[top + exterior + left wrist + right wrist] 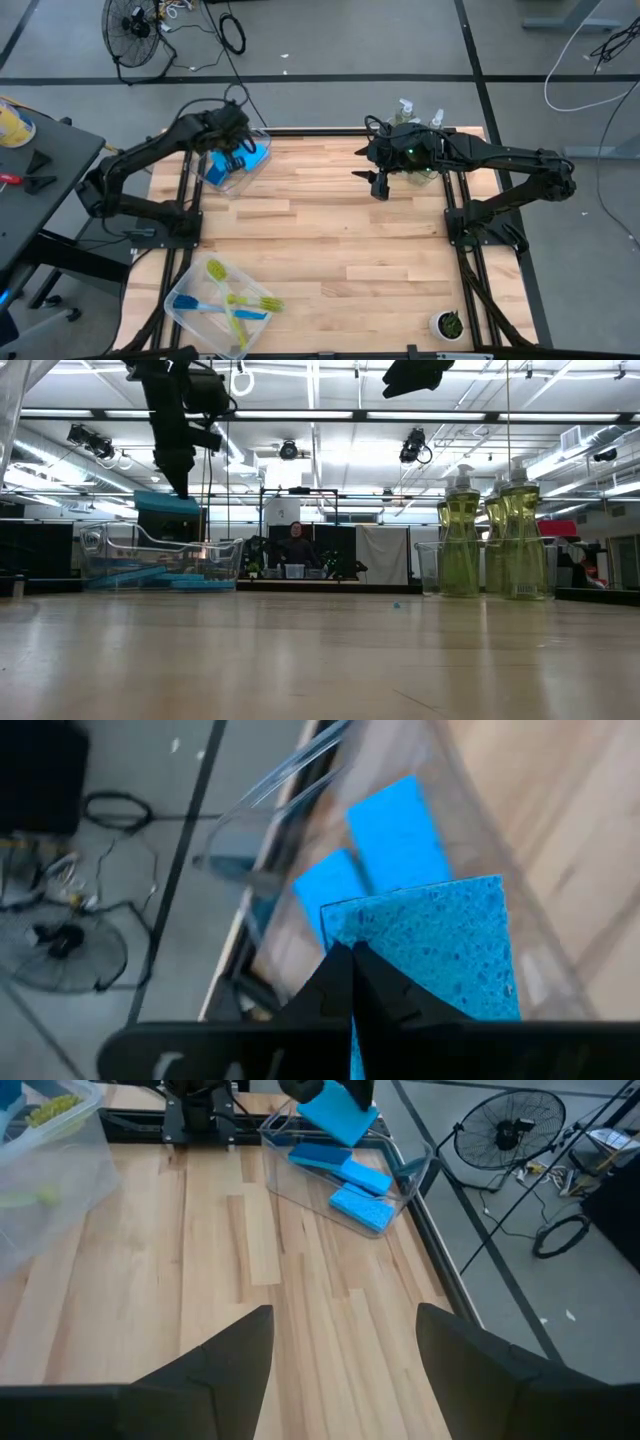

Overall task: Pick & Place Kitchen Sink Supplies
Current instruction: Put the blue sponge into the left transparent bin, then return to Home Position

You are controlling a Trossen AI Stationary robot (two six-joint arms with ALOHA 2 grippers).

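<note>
My left gripper (236, 152) hangs over a clear bin (232, 178) at the table's far left corner, shut on a flat blue sponge (440, 950). The sponge also shows in the low view (167, 503) and the right wrist view (338, 1115). More blue sponges (362, 1208) lie flat on the bin's floor. My right gripper (380, 185) is open in the air near the far right, with nothing between its fingers (235, 1355). Pump bottles of yellow-green soap (462, 540) stand in a clear bin (415, 150) behind it. My left gripper pinches the sponge between its two fingers (350, 985) at one edge (345, 935). The fingers come from above, slanting down. The sponge is lifted clear and hangs below the fingertips, above the bin's rim and the sponges inside.
A third clear bin (185, 300) at the near left holds yellow-green and blue long-handled brushes (240, 300). A small white pot with a green plant (447, 323) stands at the near right. The middle of the wooden table (330, 240) is bare.
</note>
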